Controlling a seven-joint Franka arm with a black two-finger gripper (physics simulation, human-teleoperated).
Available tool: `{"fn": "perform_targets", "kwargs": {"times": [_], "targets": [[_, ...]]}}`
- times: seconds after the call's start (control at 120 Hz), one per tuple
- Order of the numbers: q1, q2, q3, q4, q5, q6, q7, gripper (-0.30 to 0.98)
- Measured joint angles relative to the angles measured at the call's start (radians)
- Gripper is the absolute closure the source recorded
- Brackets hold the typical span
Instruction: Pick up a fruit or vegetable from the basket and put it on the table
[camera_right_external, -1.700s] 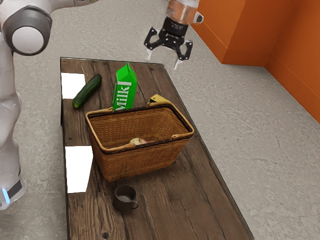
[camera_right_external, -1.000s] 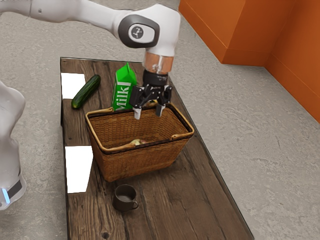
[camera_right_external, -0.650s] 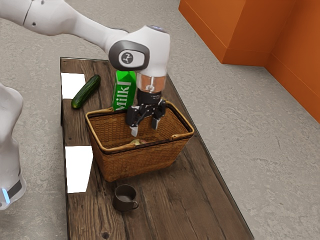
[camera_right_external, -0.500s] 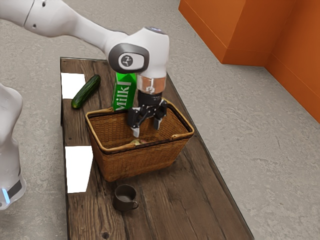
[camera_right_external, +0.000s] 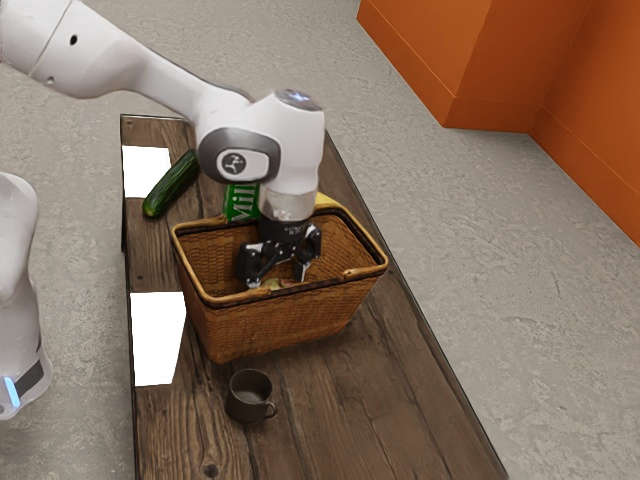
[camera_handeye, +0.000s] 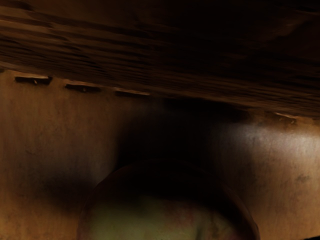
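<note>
The gripper (camera_right_external: 277, 281) points down inside the basket (camera_right_external: 285, 325), jaws spread, presumably to straddle the apple (camera_handeye: 165, 220) before closing. The apple lies in the basket, under the gripper. After grasping, a vertical lift should clear the walls.

Cucumber (camera_right_external: 172, 184) near green milk carton (camera_right_external: 241, 203); dark mug (camera_right_external: 247, 398) upright; orange wall (camera_right_external: 490, 60).

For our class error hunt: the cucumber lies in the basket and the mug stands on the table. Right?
Not quite: the exterior view shows the cucumber on the table, outside the basket. The mug does stand on the table.
</note>
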Motion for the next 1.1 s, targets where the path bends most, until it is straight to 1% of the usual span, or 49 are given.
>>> {"fn": "perform_targets", "kwargs": {"times": [0.358, 0.467, 0.517, 0.6, 0.692, 0.767, 0.842, 0.892, 0.917, 0.95, 1.0, 1.075, 1.1], "targets": [[-0.006, 0.094, -0.003, 0.000, 0.000, 0.032, -0.003, 0.00], [-0.005, 0.097, -0.001, 0.001, -0.005, 0.048, -0.005, 0.21], [-0.003, 0.093, -0.001, 0.001, -0.007, 0.052, -0.005, 0.28], [0.003, 0.076, -0.001, 0.004, -0.017, 0.056, -0.004, 0.34], [0.050, 0.001, -0.008, 0.036, -0.012, 0.052, -0.004, 0.34], [0.107, -0.071, -0.058, 0.128, 0.006, 0.013, -0.007, 0.35], [0.151, -0.102, -0.123, 0.309, 0.027, -0.057, -0.012, 0.34], [0.167, -0.096, -0.205, 0.432, 0.036, -0.094, -0.023, 0.33], [0.172, -0.094, -0.270, 0.470, 0.038, -0.109, -0.035, 0.32], [0.174, -0.082, -0.351, 0.506, 0.040, -0.126, -0.055, 0.32], [0.173, -0.045, -0.433, 0.546, 0.029, -0.144, -0.083, 0.33], [0.175, -0.018, -0.483, 0.566, 0.010, -0.161, -0.121, 0.34], [0.173, -0.014, -0.489, 0.568, 0.005, -0.164, -0.132, 0.26]]}}
